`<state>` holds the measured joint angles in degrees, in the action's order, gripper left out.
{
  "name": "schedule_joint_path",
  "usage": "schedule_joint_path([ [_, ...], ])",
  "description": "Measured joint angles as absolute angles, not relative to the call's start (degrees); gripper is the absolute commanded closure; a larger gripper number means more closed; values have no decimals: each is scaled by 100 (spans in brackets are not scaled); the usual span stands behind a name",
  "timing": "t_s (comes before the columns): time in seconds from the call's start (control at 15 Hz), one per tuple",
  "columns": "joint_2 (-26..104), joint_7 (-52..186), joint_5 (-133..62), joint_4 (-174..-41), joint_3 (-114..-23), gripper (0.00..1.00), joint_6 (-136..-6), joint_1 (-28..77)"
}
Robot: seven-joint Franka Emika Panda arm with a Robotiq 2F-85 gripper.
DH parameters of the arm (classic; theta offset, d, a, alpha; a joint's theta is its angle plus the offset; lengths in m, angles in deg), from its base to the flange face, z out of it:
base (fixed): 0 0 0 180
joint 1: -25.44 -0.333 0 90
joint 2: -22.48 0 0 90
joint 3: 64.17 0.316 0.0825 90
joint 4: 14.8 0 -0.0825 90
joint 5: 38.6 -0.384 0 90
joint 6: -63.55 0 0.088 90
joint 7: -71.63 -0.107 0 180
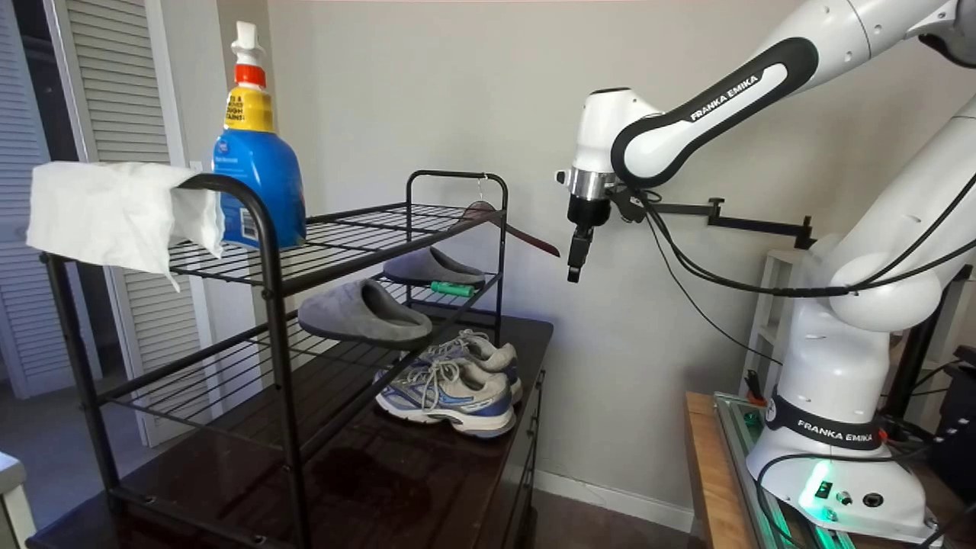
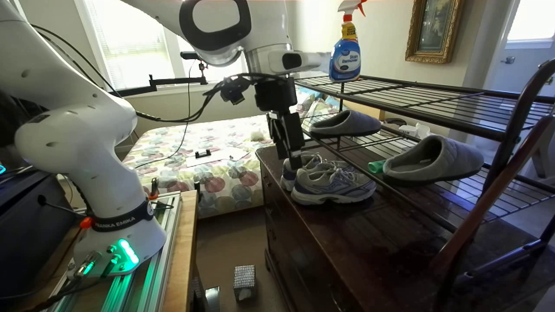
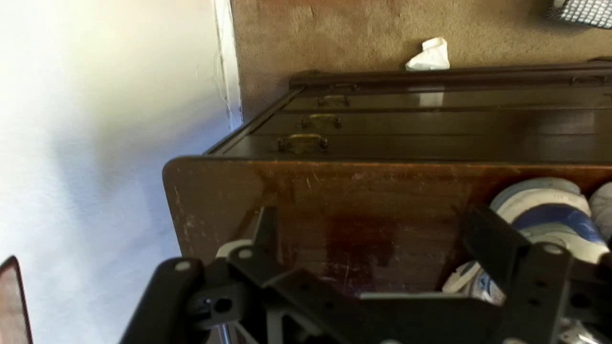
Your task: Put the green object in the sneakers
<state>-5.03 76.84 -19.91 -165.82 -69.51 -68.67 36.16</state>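
"FRANKA EMIKA" is printed along the white arm and again on the black collar at its base. The blue spray bottle, standing on top of the rack, reads "Stain Remover" in an exterior view (its yellow band carries more print, too small to be sure of).

The gripper hangs with its fingers pointing to six o'clock. Its jaws stand wide apart: in the wrist view, bare brown wood of the dresser shows between them.

In an exterior view the green object lies on the lower wire shelf, at nine o'clock from the jaws and well apart from them. It is near the heel of a grey slipper; whether those two touch I cannot tell. The sneakers stand lower, on the dresser, between seven and eight o'clock from the jaws. In the wrist view part of the sneakers shows at three o'clock, partly hidden by a finger.
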Motion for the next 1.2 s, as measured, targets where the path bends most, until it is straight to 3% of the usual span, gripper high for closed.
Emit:
schedule_joint_path([
  [0.8, -220, 8670, -3006, -16891, -7523, 0, -9836, 2641],
  [1.2, -16, 8905, -3046, -16896, -7692, 0, -9979, 2599],
])
